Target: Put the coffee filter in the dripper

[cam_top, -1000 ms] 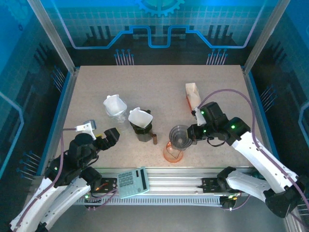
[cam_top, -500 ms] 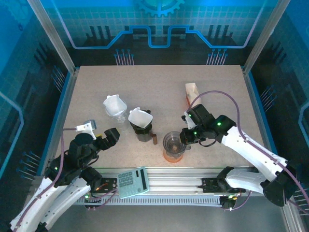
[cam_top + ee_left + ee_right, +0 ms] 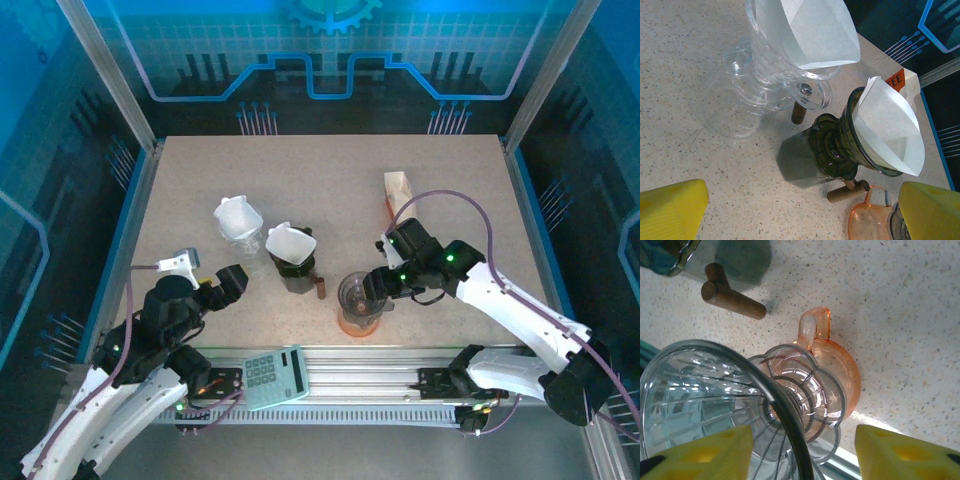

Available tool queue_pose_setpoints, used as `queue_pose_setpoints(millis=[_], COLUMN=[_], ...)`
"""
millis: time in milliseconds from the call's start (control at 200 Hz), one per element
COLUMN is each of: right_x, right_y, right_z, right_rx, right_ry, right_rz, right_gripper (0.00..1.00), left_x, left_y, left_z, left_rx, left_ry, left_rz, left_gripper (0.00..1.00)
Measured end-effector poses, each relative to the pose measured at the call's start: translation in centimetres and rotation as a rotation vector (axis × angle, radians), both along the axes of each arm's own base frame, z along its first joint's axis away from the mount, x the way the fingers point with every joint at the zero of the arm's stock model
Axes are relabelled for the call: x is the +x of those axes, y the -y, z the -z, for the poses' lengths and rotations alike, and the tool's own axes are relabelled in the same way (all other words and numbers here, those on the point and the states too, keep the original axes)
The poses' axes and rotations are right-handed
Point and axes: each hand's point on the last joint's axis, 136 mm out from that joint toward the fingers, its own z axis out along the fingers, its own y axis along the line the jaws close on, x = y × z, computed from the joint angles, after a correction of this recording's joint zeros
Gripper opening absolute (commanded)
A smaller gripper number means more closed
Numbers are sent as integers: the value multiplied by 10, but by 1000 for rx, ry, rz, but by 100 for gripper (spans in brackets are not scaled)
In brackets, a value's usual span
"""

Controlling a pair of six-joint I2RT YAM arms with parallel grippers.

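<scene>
Right gripper (image 3: 375, 286) is low at the front of the table (image 3: 330, 165), right up against the smoky glass dripper (image 3: 357, 292). That dripper sits on top of the orange server (image 3: 352, 321). In the right wrist view its yellow fingers (image 3: 705, 452) are spread, with the dripper (image 3: 715, 390) rim passing between them. There's a gap on both sides, so it is pinching nothing. Ribbed glass wall is bare inside, and the orange server (image 3: 842, 365) is under it with its handle pointing away.

Left gripper (image 3: 228, 283) is front left, well apart from all this. Jaws are wide apart with nothing between them, and its yellow fingers (image 3: 672, 212) frame the bottom corners of the wrist view.

Coffee filters: one white paper filter (image 3: 890, 130) sits in the dark dripper (image 3: 852, 145), on the dark server (image 3: 802, 162). A second filter (image 3: 815, 27) is in the clear dripper (image 3: 785, 60), stacked on a clear server (image 3: 732, 112) behind it. Both are left of centre in the top view: the dark set (image 3: 291, 258) is near the smoky dripper, the clear set (image 3: 238, 220) further left and back.

The filter box (image 3: 397, 190) stands at back right, behind the right arm, orange label showing.

Clutter: the dark server's wooden handle (image 3: 732, 299) pokes out just beside the orange server, between the two sets. A calculator (image 3: 275, 377) lies on the front rail between the arm bases
</scene>
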Motion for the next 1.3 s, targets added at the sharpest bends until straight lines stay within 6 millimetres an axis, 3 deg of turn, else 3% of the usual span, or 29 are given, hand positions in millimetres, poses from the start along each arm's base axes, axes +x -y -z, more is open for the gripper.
queue_pose_setpoints(millis=[270, 440, 560, 680, 966, 1296], right_x=[4, 27, 54, 87, 176, 248], right_y=[5, 15, 24, 35, 66, 73], right_z=[-9, -37, -57, -62, -40, -29], right_rx=[-1, 4, 22, -24, -196, -334], right_ry=[49, 164, 255, 326, 393, 429], right_rz=[14, 70, 140, 201, 309, 284], right_gripper=[77, 79, 78, 74, 56, 42], left_x=[0, 0, 0, 0, 0, 0], left_y=[1, 1, 1, 1, 4, 5], left_z=[0, 0, 0, 0, 4, 4], left_rx=[-2, -3, -2, -1, 4, 2], left_ry=[-1, -1, -1, -2, -20, -24], left_rz=[5, 8, 8, 8, 18, 24], left_gripper=[99, 99, 99, 99, 99, 99])
